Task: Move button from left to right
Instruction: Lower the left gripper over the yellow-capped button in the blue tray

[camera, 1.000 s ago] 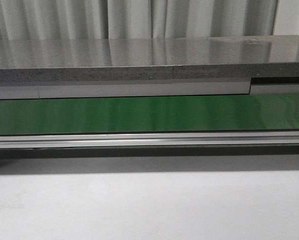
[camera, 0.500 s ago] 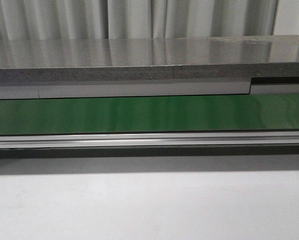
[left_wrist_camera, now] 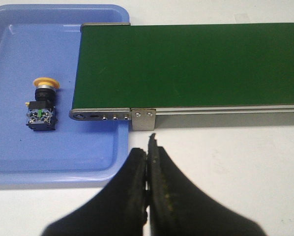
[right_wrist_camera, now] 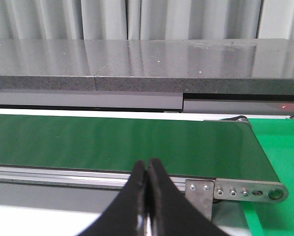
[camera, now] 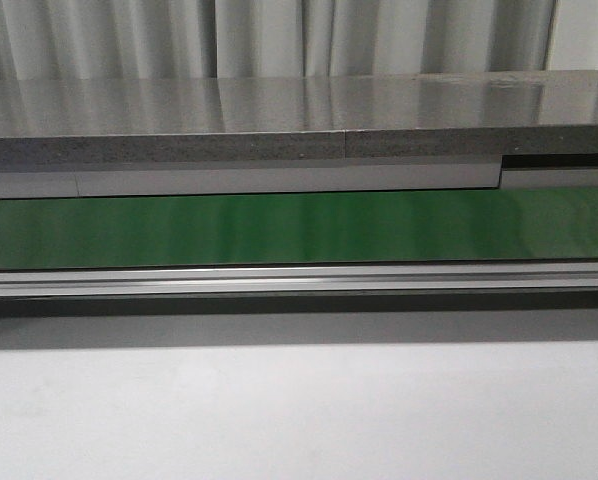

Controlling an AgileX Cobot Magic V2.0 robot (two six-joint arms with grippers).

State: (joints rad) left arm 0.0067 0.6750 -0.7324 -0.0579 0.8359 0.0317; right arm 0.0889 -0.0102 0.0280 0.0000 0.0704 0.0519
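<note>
Button (left_wrist_camera: pixel 42 105) lies on side in blue tray (left_wrist_camera: pixel 63 162), yellow cap pointing away from left fingers (left_wrist_camera: pixel 137 167), well apart from them. Left fingers closed, empty, over white table (left_wrist_camera: pixel 225 157) near green belt (left_wrist_camera: pixel 196 64) end. Right fingers (right_wrist_camera: pixel 154 179) closed, empty, just before belt edge.

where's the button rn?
Only the left wrist view shows it: the button lies on its side in the blue tray, just off the end of the green conveyor belt, untouched by the closed left gripper.
</note>
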